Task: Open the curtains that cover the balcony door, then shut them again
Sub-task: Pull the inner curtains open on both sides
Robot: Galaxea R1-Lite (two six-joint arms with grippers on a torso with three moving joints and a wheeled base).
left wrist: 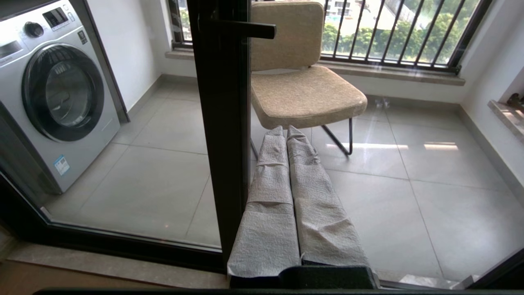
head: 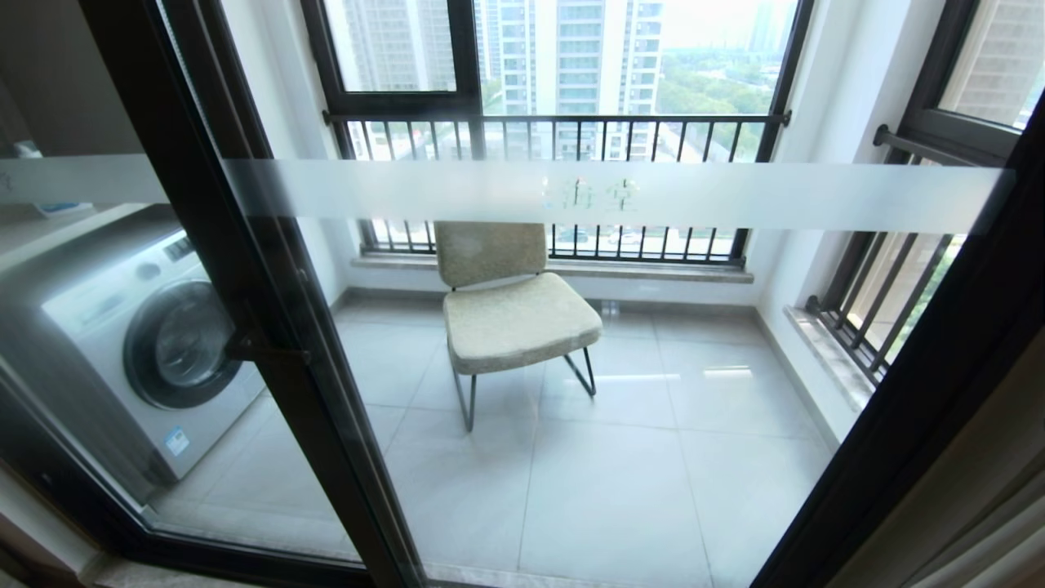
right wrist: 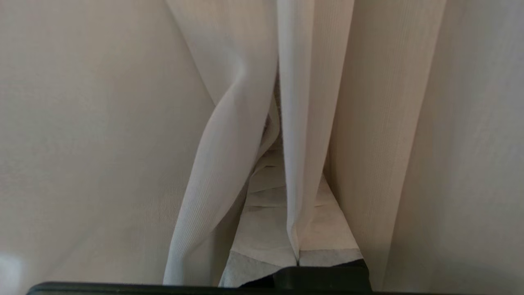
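A robot faces the balcony door, a tall black-framed glass panel with a frosted stripe across it. The glass is uncovered, and through it a beige chair and a washing machine show on the tiled balcony. The curtains hang gathered at the robot's right edge of the door. Neither arm appears in the head view. In the right wrist view, the right gripper has its padded fingers pressed together on a fold of the sheer white curtain layer, with beige fabric all around. The left gripper is idle near the door frame, fingers together, holding nothing. The opening step appears done, so closing seems underway. The next move likely calls for drawing the pinched fold across the glass toward the robot's left without letting it slip.
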